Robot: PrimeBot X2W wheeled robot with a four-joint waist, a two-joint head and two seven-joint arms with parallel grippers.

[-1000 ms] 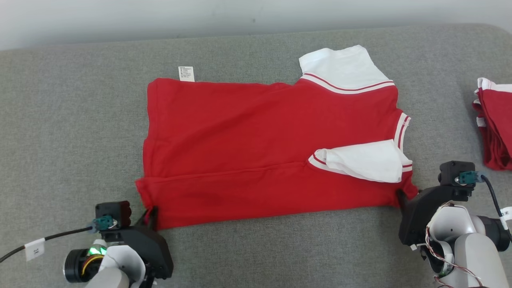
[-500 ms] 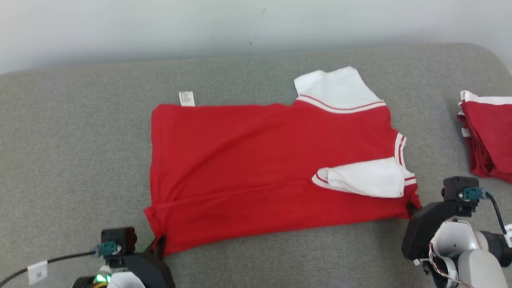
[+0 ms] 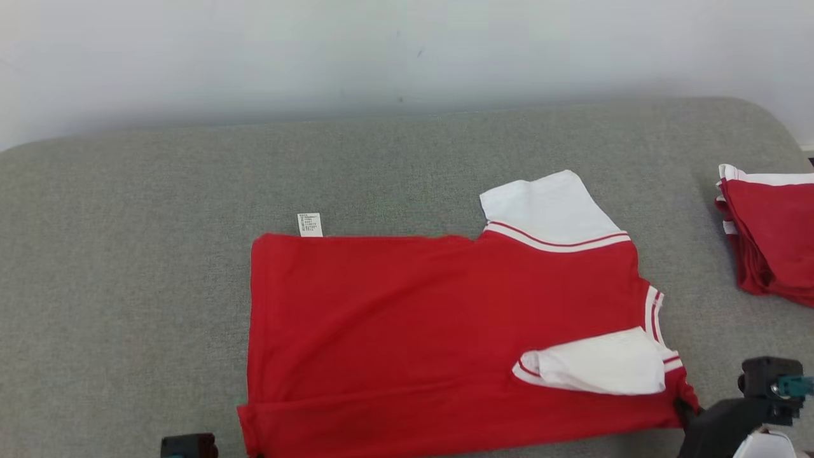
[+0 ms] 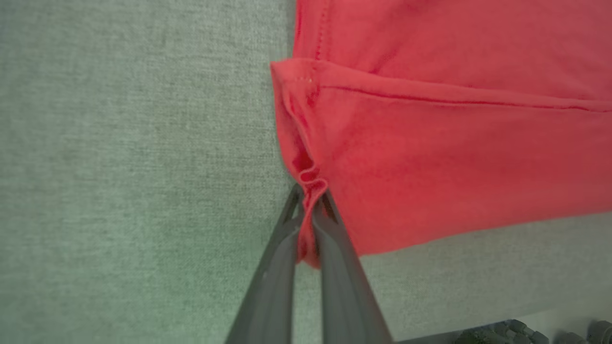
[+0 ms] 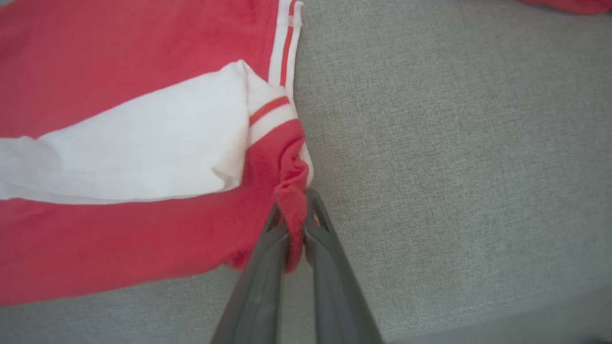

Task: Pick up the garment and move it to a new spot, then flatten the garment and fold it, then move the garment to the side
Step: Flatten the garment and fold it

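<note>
The left claw (image 4: 311, 193) clamps a hem corner of the red-and-white shirt (image 3: 413, 318); the right claw (image 5: 294, 203) clamps its shoulder-end corner. 1 white sleeve (image 3: 601, 366) lies folded inward.

We record: red short-sleeved cloth garment (image 3: 413, 318), soft matt knit, stitched hems; grey padded surface (image 3: 127, 254), coarse matt weave; dark grey fingers (image 4: 277, 267) of the left gripper (image 4: 311, 191), smooth matt plastic.
</note>
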